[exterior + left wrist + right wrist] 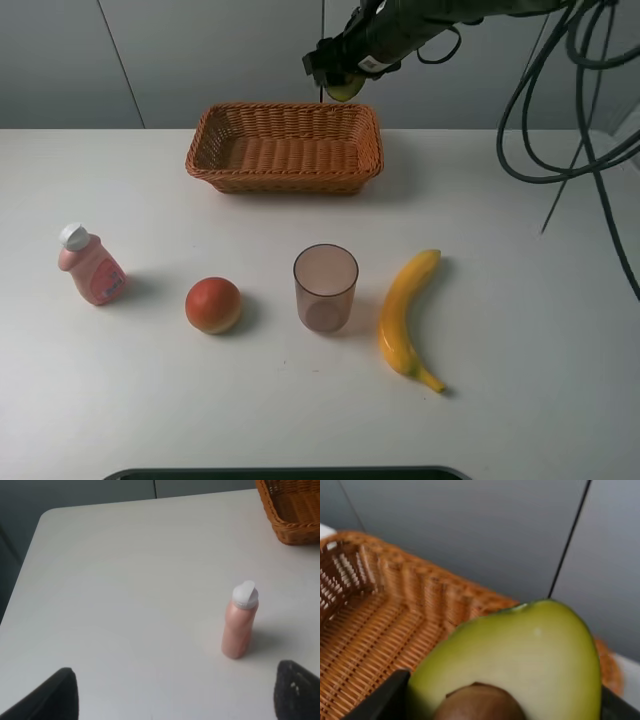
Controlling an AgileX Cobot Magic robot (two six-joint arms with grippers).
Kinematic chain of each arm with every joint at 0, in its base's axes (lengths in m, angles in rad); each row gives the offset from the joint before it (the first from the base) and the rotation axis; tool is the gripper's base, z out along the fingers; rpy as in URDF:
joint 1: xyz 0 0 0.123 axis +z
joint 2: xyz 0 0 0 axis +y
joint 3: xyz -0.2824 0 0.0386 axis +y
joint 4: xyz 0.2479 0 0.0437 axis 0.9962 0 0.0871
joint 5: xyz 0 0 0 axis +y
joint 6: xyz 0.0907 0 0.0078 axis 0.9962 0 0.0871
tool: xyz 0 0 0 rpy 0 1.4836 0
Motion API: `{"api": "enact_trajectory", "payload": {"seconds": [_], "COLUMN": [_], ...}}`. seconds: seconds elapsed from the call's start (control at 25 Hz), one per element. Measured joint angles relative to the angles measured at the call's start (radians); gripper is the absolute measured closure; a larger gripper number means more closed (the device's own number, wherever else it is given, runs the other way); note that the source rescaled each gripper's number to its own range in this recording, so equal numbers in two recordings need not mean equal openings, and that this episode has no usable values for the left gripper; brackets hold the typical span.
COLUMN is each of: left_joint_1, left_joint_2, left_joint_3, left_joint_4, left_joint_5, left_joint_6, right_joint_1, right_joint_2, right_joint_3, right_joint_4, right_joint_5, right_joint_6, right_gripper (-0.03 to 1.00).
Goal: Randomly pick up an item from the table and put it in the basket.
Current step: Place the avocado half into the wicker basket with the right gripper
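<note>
The table [520, 420] is lit evenly and softly from above, and only short, faint shadows are cast. The avocado [520, 645] clamped in the right gripper [502, 702] is rendered blurred, and the basket [365, 630] beyond it is softened.

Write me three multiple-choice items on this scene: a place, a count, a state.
1. Where is the avocado half?
A) held up in the right gripper near the basket's far rim
B) lying in the basket
C) flat on the table

2. How many things rest on the table in front of the basket?
A) two
B) four
C) six

3. How is the left gripper?
A) shut on something
B) open and empty
C) out of view

Key:
1 A, the right wrist view shows it gripped above the wicker.
2 B, bottle, round fruit, cup, banana.
3 B, its fingers stand wide apart with nothing between.
</note>
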Motion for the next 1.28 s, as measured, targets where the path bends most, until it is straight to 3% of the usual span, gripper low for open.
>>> {"api": "enact_trajectory", "payload": {"seconds": [0.2,0.76,0.8,0.84,0.88,0.92,1.0,1.28], "left_joint_1": [0.000,0.000,0.000,0.000,0.000,0.000,0.000,0.000], "left_joint_2": [0.000,0.000,0.000,0.000,0.000,0.000,0.000,0.000], "left_joint_3": [0.000,0.000,0.000,0.000,0.000,0.000,0.000,0.000], "left_joint_4": [0.000,0.000,0.000,0.000,0.000,0.000,0.000,0.000], "left_joint_5": [0.000,0.000,0.000,0.000,0.000,0.000,0.000,0.000], "left_joint_6": [0.000,0.000,0.000,0.000,0.000,0.000,0.000,0.000], "right_joint_1": [0.007,0.007,0.007,0.009,0.009,0.009,0.009,0.009], "right_joint_2": [0.112,0.125,0.125,0.125,0.125,0.125,0.125,-0.032], "right_joint_3": [-0.010,-0.016,-0.016,-0.016,-0.016,-0.016,-0.016,-0.016], "right_joint_4": [0.055,0.061,0.061,0.061,0.063,0.066,0.080,0.016], "right_joint_5": [0.001,0.044,0.044,0.044,0.044,0.044,0.047,0.168], "right_joint_6": [-0.002,-0.035,-0.039,-0.045,-0.049,-0.054,-0.056,-0.062], "right_gripper": [0.96,0.96,0.78,0.35,0.13,0.05,-0.02,-0.03]}}
